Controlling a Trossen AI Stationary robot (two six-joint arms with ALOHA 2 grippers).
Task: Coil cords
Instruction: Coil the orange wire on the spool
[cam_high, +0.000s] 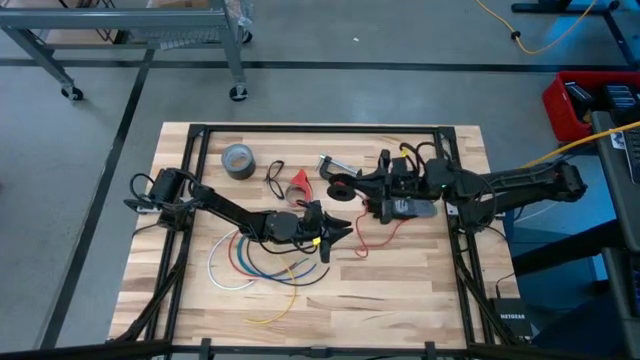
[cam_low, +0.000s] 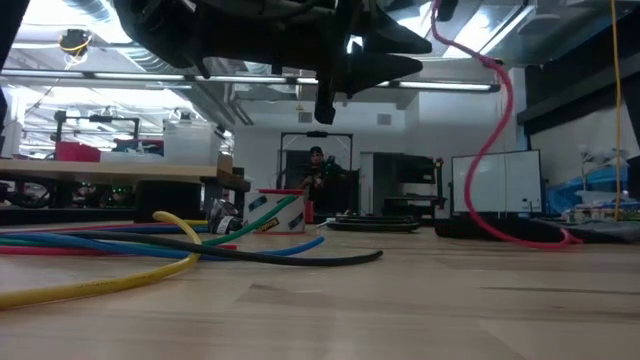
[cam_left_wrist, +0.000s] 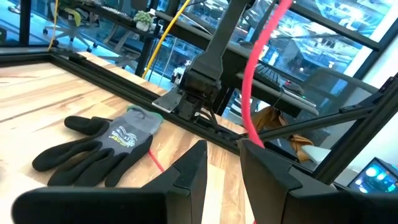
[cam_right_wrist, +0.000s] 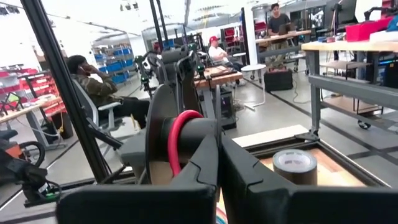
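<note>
While both arms sit over the middle of it, the light wooden table with its black frame stands on a grey floor in an open workshop: benches, shelving, glass walls, and at least 3 people seated or standing far behind in the right wrist view. On the table: 1 grey tape roll near the far left corner, 1 small black loop beside it, 1 red cone-shaped piece, 1 grey glove lying flat under the right arm, and 1 fanned bundle of wires in white, red, blue, green and yellow spread below the left arm. Left gripper hangs above the wood at centre, fingers set partly apart with the red wire hanging just beyond their tips. Right gripper is near the far centre, fingers closed on the black spool, which carries about 1 turn of the red wire. From the spool the wire drops past the right arm, lies on the table in loose bends and runs on toward the glove. The right arm's body blocks part of the wire from above; in the low view the coloured bundle fills the foreground.
</note>
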